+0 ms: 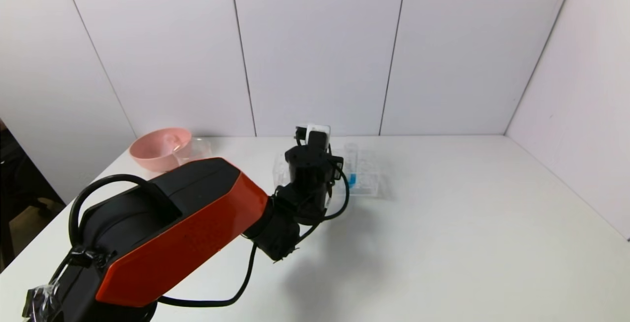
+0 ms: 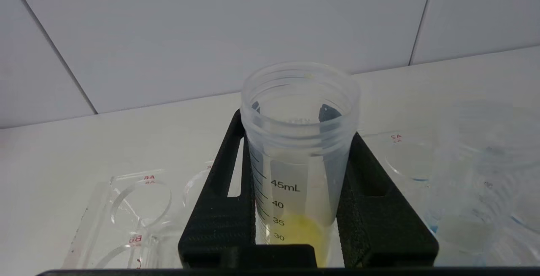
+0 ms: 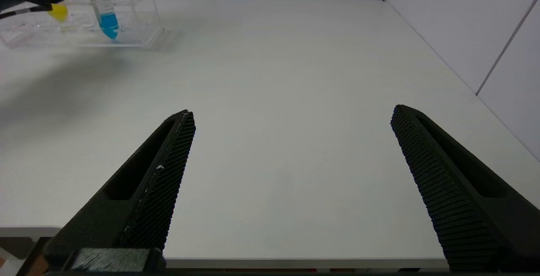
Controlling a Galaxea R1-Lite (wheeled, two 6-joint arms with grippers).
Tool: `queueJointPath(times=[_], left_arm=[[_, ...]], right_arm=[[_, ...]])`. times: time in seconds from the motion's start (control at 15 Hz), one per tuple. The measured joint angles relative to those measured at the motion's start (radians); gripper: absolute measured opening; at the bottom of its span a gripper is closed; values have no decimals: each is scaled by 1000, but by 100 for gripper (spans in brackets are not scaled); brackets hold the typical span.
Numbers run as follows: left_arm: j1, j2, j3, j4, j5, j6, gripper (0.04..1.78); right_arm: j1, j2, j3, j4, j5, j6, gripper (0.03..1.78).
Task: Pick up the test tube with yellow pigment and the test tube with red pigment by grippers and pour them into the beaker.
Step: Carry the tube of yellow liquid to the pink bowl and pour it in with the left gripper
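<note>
My left gripper [image 2: 298, 129] is shut on the test tube with yellow pigment [image 2: 295, 166], a clear graduated tube with yellow liquid at its bottom. It holds the tube upright over the clear tube rack [image 1: 368, 182]. In the right wrist view the yellow tip [image 3: 58, 12] shows at the rack, higher than the blue-liquid tube's tip [image 3: 109, 22]. In the head view the left wrist [image 1: 309, 169] hides the gripper. The red-pigment tube is out of view. A clear vessel, apparently the beaker [image 1: 198, 147], stands beside the pink bowl. My right gripper [image 3: 293, 111] is open and empty above the table's front edge.
The pink bowl [image 1: 161, 148] stands at the table's back left. The blue-liquid tube [image 1: 351, 174] stands in the rack just right of my left gripper. White walls close the back and right of the table [image 1: 467, 223].
</note>
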State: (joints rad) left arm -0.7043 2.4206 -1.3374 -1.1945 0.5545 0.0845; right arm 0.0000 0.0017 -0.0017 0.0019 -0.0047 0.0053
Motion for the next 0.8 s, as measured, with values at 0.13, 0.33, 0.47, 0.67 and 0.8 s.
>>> queueJointPath(times=[0.13, 0.33, 0.47, 0.67, 0.8], left_arm=[[0, -21, 3, 1, 0, 0, 54], [0, -58, 13, 8, 3, 1, 54], [-3, -87, 30, 24, 4, 2, 54], [-11, -132, 53, 29, 4, 16, 54], [-19, -163, 70, 30, 4, 26, 54]], right_arm=[[0, 0, 0, 0, 0, 0, 170], [0, 0, 0, 0, 0, 0, 170], [0, 0, 0, 0, 0, 0, 170], [0, 0, 0, 0, 0, -1, 170], [0, 0, 0, 0, 0, -1, 170]])
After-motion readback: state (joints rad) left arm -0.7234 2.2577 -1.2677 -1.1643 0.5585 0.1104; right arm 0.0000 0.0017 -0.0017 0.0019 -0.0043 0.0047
